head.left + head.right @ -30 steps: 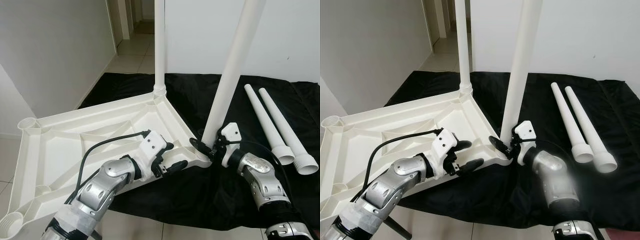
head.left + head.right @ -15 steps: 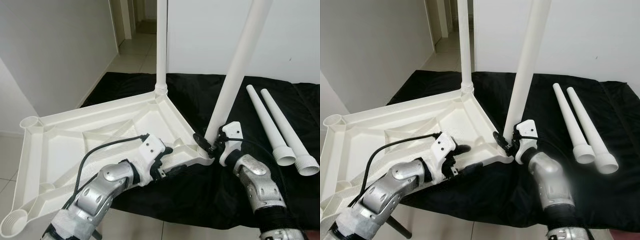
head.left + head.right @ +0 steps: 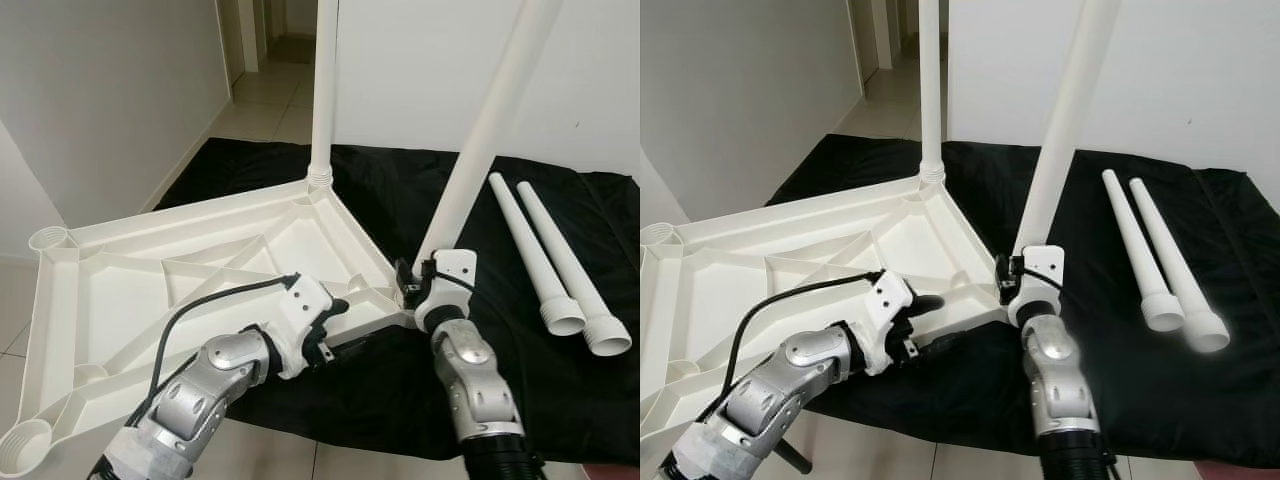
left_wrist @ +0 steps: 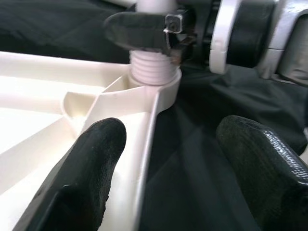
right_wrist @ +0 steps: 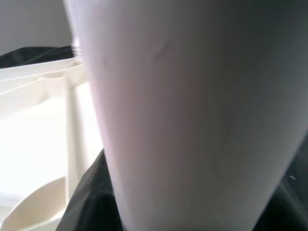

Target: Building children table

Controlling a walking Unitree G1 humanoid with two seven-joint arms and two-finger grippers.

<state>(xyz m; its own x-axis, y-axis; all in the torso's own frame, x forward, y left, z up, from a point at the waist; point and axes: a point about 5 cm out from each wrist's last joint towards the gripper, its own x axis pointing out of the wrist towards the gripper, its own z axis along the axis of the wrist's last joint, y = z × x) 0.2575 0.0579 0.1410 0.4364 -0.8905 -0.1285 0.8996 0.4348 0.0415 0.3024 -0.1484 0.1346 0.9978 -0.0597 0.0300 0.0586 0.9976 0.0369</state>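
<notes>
The white tabletop (image 3: 200, 270) lies upside down, its right part on a black cloth (image 3: 560, 380) and its left part out over the floor. One leg (image 3: 323, 90) already stands upright in the far corner socket. The right gripper (image 3: 412, 285) pinches the base of a second leg (image 3: 480, 150) at the near right corner socket (image 4: 155, 89); this leg leans to the right rather than standing straight. The left gripper (image 3: 335, 322) sits at the tabletop's near edge just left of that corner, its fingers (image 4: 91, 163) spread with the rim between them (one over the ribbed inside, one over the cloth).

The main risk, as I judge it, is the tilt: turning the leg while it leans could cross the threads (image 4: 153, 72) or pop it out of the socket. The tabletop might also slide on the cloth, since the left gripper only straddles the rim. Two spare legs (image 3: 555, 255) lie far right on the cloth.
</notes>
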